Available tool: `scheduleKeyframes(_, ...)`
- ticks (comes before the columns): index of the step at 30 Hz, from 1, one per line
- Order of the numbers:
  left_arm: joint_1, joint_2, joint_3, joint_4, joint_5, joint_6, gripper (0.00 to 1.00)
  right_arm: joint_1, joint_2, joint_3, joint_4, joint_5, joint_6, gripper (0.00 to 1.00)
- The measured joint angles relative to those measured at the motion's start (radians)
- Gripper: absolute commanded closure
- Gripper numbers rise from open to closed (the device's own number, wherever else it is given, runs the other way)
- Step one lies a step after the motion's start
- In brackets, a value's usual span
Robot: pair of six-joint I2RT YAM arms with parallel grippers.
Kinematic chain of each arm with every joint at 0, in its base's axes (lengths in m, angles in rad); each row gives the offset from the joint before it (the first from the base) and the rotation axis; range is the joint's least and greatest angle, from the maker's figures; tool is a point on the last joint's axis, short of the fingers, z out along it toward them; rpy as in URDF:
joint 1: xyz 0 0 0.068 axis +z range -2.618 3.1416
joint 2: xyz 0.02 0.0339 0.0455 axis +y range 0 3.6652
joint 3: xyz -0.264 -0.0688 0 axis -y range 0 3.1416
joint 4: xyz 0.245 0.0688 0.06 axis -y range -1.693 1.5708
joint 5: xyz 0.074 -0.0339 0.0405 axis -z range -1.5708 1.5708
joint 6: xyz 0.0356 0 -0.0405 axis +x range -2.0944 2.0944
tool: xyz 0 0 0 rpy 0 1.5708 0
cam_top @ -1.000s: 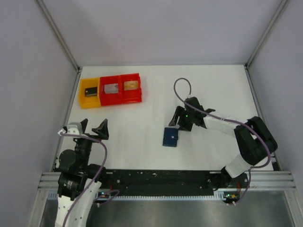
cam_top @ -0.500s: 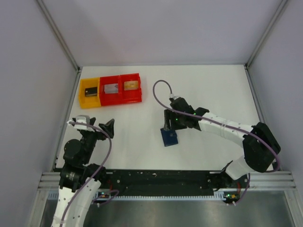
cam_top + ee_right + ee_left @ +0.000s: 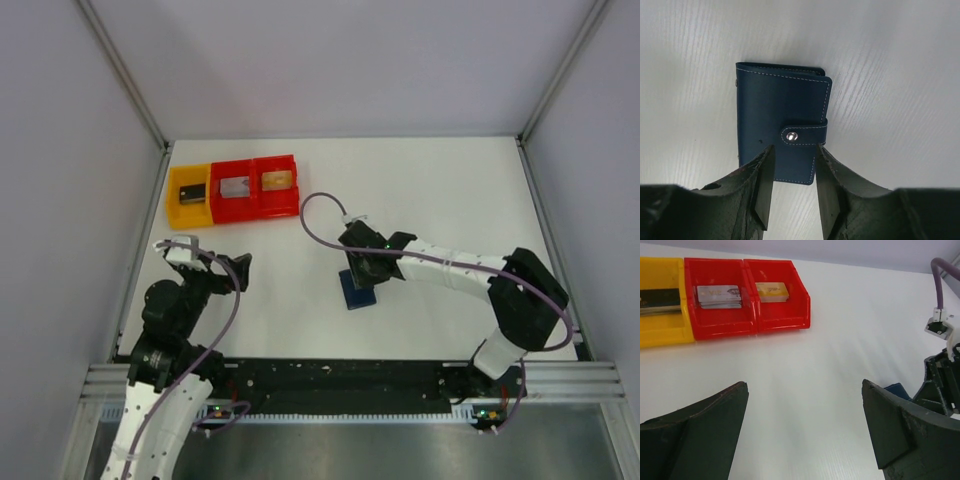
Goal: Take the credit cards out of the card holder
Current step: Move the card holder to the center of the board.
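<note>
Navy card holder point(image 3: 780, 105) lies clasped under the part-open, empty right gripper point(image 3: 793, 162); unsnapping comes next, left gripper point(image 3: 803, 390) agape.

The left hand point(image 3: 804, 390) is hanging wide open above the white bench point(image 3: 840, 340), facing one yellow bin point(image 3: 665, 335) and two red bins point(image 3: 780, 322) (each holding cards point(image 3: 719, 296)).

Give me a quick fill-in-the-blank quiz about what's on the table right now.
1. The navy card holder lies ___, its clasp snapped.
2. The ___ end effector hangs over it.
3. Beside the yellow bin stand ___ red bins.
4. The left end effector has its jaws wide ___.
Missing: closed; right; two; open.
</note>
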Motion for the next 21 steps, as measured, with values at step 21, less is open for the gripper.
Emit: scheduleKeyframes(21, -0.117, 0.538, -0.049, 0.146, 0.235, -0.497, 0.01, 0.003, 0.095, 0.009, 0.073, 0.038, 0.020, 0.94)
